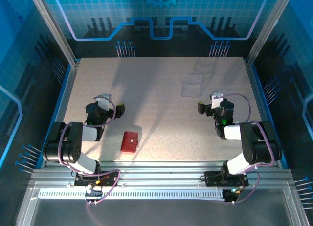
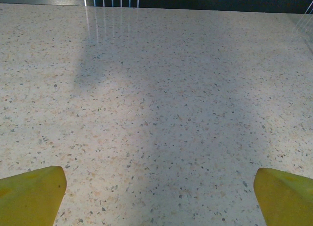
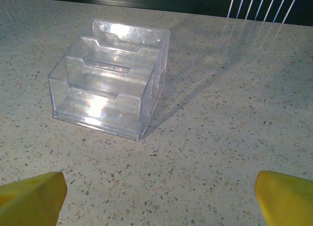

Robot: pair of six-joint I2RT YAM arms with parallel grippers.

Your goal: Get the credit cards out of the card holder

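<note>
The card holder [image 1: 129, 142] lies shut (red, untouched) near the table's [image 1: 161, 113] front edge, closer to the left gripper [image 2: 159, 187], which is spread wide. The right gripper [image 3: 159, 187] gapes likewise, facing 1 clear tiered stand [image 3: 110, 94].

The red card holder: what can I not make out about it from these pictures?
- Top view: the card holder lies closed on the table. Its cover hides any cards inside, so their number and colours cannot be told.
- Top view: its tab and fastening are too small to make out.
- Top view: at this size it is unclear which edge is the spine.
</note>
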